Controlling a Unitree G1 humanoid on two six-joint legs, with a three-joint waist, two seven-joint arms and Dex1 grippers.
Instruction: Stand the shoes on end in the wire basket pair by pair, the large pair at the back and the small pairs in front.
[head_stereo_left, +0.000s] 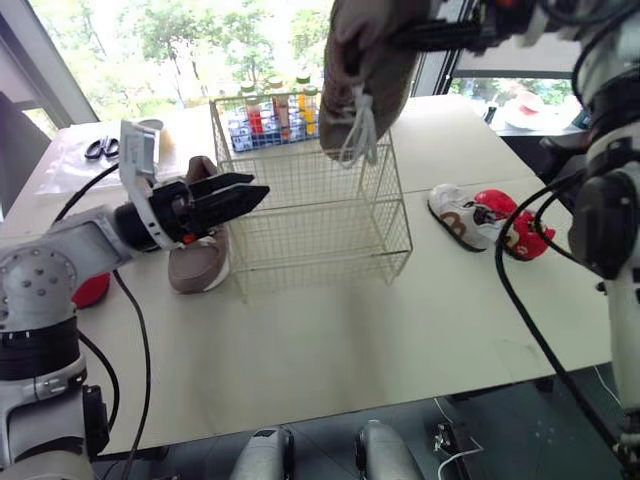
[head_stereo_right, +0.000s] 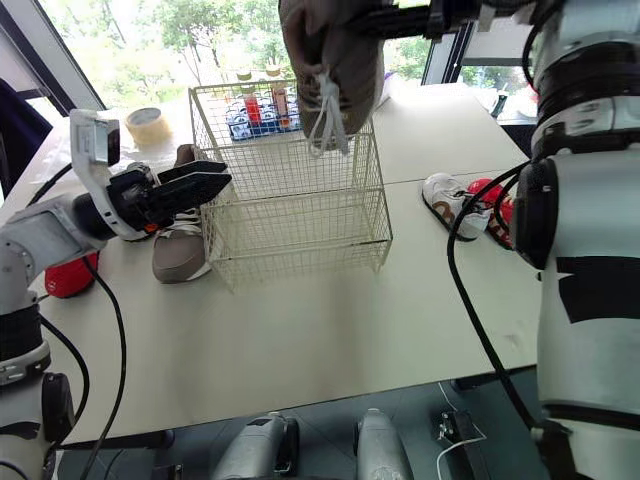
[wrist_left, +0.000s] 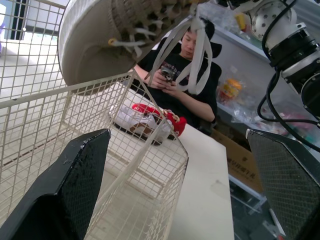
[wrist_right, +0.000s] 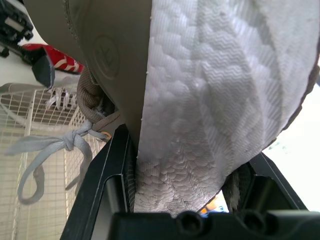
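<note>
My left gripper (head_stereo_left: 258, 195) hovers just off the left side of the wire basket (head_stereo_left: 320, 215), its fingers spread wide with nothing between them. Below it, just beside the basket's left wall, one large tan shoe (head_stereo_left: 197, 265) sits on the table (head_stereo_left: 330, 340). Off to the basket's right lie a small white shoe (head_stereo_left: 458, 215) and a small red shoe (head_stereo_left: 520, 228), touching each other. Above the basket, my right gripper (head_stereo_left: 405, 38) is clamped on the other tan shoe (head_stereo_left: 365, 75), whose laces dangle toward the top rim. Bottles (head_stereo_left: 272, 115) stand just behind the basket.
</note>
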